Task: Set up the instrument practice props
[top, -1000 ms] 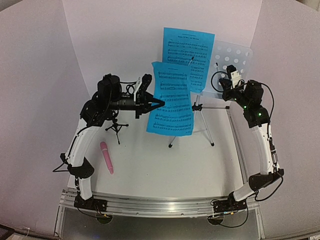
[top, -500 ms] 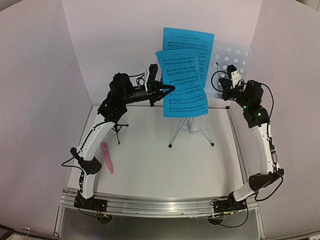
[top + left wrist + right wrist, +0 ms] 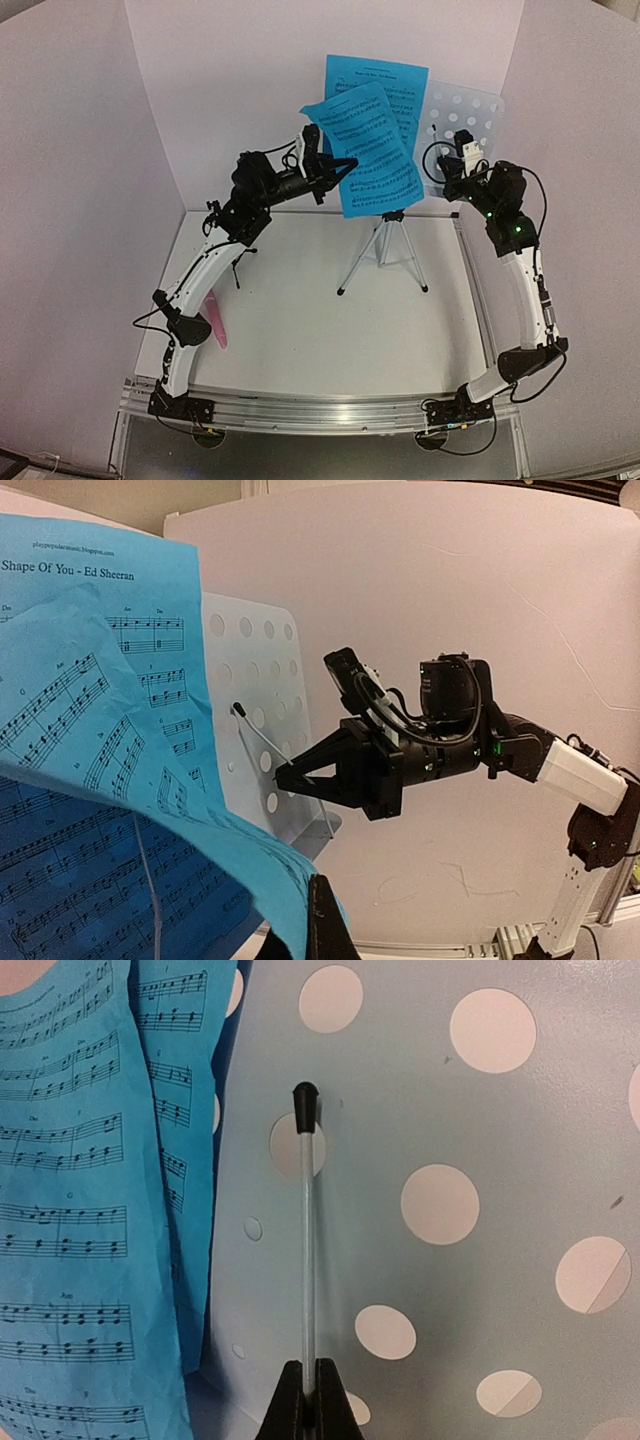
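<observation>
My left gripper (image 3: 343, 166) is shut on a blue sheet-music page (image 3: 368, 150) and holds it tilted, in the air, in front of the pale blue perforated music stand (image 3: 468, 118). The second blue page (image 3: 390, 80) leans on the stand behind it. In the left wrist view the held page (image 3: 90, 780) fills the left and one of my fingers (image 3: 328, 920) pinches its corner. My right gripper (image 3: 441, 168) is shut on the stand's thin wire page holder (image 3: 307, 1240) at the stand's face (image 3: 470, 1110). The pink microphone (image 3: 216, 320) and the black mic tripod (image 3: 234, 264) lie partly under my left arm.
The stand's silver tripod (image 3: 384, 250) stands at the back middle of the white table (image 3: 330, 340). White walls close in the back and both sides. My right arm (image 3: 560, 770) reaches in from the right in the left wrist view.
My left arm has stretched up and back to the right, carrying the blue page from low in front of the tripod up to the stand. My right arm has not moved.
</observation>
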Robot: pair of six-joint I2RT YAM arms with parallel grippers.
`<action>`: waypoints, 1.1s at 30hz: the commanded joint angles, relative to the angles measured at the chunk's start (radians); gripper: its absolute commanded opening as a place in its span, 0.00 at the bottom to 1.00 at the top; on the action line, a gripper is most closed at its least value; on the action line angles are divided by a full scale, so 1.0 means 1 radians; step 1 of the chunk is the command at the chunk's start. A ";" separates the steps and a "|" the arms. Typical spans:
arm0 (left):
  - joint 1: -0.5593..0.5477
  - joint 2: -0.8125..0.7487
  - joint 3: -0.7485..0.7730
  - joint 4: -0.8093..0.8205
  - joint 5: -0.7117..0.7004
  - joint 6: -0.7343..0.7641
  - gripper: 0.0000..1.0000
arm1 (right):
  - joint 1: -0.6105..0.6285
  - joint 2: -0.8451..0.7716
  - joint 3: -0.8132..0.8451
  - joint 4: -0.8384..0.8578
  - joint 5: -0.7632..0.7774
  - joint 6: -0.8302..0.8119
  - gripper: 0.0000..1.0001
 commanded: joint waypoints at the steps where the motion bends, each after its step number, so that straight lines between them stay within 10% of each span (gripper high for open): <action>1: -0.003 0.003 -0.046 0.147 -0.007 0.046 0.00 | 0.009 -0.012 -0.021 0.002 -0.077 0.013 0.00; 33: -0.016 0.152 0.019 0.386 -0.111 0.298 0.00 | 0.009 -0.010 -0.034 0.002 -0.162 0.000 0.00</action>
